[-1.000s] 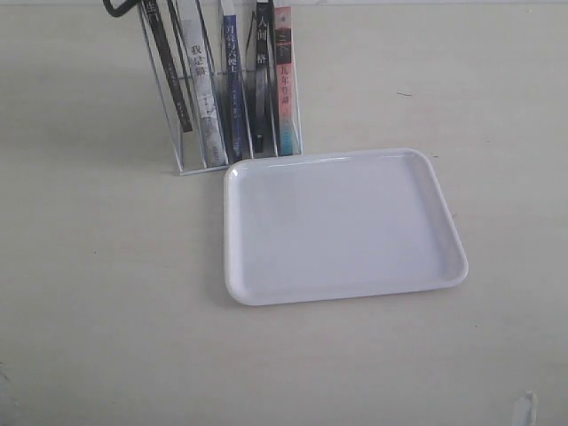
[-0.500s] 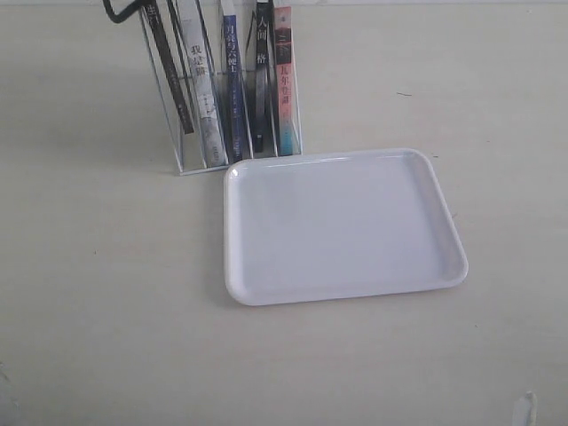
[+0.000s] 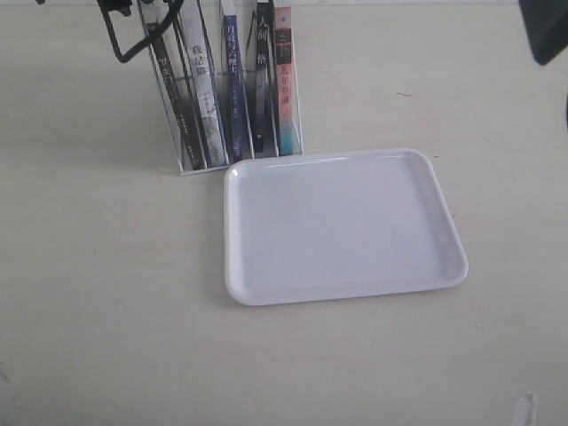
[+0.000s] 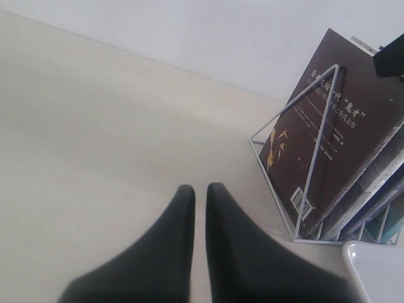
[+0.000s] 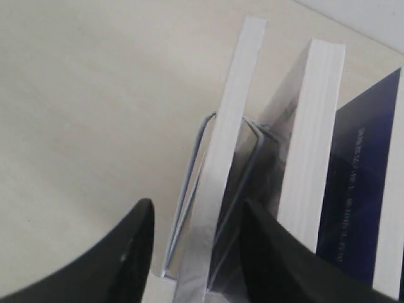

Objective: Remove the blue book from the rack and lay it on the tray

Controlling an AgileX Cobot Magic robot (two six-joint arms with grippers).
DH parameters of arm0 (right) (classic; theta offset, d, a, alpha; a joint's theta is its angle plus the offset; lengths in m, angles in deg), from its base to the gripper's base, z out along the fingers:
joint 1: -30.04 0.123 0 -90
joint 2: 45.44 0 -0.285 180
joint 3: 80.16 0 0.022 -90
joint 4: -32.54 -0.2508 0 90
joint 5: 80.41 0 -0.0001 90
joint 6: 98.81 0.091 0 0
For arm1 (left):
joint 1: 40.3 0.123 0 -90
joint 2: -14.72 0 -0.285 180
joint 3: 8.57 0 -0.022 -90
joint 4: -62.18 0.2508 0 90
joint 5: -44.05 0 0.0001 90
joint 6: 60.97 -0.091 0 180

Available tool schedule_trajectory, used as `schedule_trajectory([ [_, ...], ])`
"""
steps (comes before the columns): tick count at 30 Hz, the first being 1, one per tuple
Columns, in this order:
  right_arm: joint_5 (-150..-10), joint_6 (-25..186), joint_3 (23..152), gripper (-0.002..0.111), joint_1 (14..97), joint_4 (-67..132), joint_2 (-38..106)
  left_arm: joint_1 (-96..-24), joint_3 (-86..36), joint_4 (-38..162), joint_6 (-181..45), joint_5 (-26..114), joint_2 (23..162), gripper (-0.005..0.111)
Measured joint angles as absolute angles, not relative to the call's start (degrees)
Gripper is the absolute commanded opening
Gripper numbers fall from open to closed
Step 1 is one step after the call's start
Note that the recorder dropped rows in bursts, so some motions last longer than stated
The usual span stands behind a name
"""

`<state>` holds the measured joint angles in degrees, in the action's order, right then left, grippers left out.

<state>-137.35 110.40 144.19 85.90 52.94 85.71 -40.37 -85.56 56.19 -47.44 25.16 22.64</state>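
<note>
The blue book (image 3: 233, 89) stands in the clear rack (image 3: 181, 164), third from the left, its narrow dark blue spine facing out. Its deep blue cover (image 5: 363, 189) shows in the right wrist view behind a thick white book (image 5: 312, 145). My right gripper (image 5: 197, 205) is open above the rack (image 5: 189, 189). Its fingers straddle the top edge of the thin leftmost book (image 5: 230, 126), not the blue one. The white tray (image 3: 346, 297) lies just in front of the rack. My left gripper (image 4: 201, 188) is shut over bare table beside the rack (image 4: 319, 139).
A black-spined book (image 3: 177, 98), another black-spined book (image 3: 261, 80) and a pink-red-spined book (image 3: 283, 80) share the rack. The leftmost book's brown cover (image 4: 353, 126) faces the left wrist camera. A black looped part (image 3: 120, 40) hangs at the rack's top left. A dark arm part (image 3: 546, 27) fills the top right corner.
The leftmost black-spined book has dropped lower in its slot. The black looped part has come further down at the rack's top left. A dark arm part has entered at the top right.
</note>
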Motion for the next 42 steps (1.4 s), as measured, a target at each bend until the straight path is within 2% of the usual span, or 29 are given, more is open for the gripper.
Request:
schedule_trajectory([
  [6, -142.47, 110.4, 144.19, 0.045, 86.0, 54.05, 81.22, -40.37, -85.56, 56.19, -47.44, 25.16, 22.64, 0.006],
  [10, -149.55, 110.4, 144.3, 0.045, 86.0, 61.95, 75.31, -40.37, -85.56, 56.19, -47.44, 25.16, 22.64, 0.006],
  [19, -150.14, 106.98, 141.95, 0.045, 84.7, 61.53, 74.78, -40.37, -85.56, 56.19, -47.44, 25.16, 22.64, 0.006],
  [26, -150.42, 106.31, 138.8, 0.045, 80.65, 56.86, 74.78, -40.37, -85.56, 56.19, -47.44, 25.16, 22.64, 0.006],
  [34, -150.46, 106.14, 138.57, 0.045, 80.53, 52.1, 74.88, -40.37, -85.56, 56.19, -47.44, 25.16, 22.64, 0.006],
  [36, -150.46, 106.14, 138.57, 0.04, 80.53, 51.3, 75.13, -40.37, -85.56, 56.19, -47.44, 25.16, 22.64, 0.006],
  [42, -149.07, 106.05, 138.57, 0.013, 80.53, 51.2, 76.78, -40.37, -85.56, 56.19, -47.44, 25.16, 22.64, 0.006],
])
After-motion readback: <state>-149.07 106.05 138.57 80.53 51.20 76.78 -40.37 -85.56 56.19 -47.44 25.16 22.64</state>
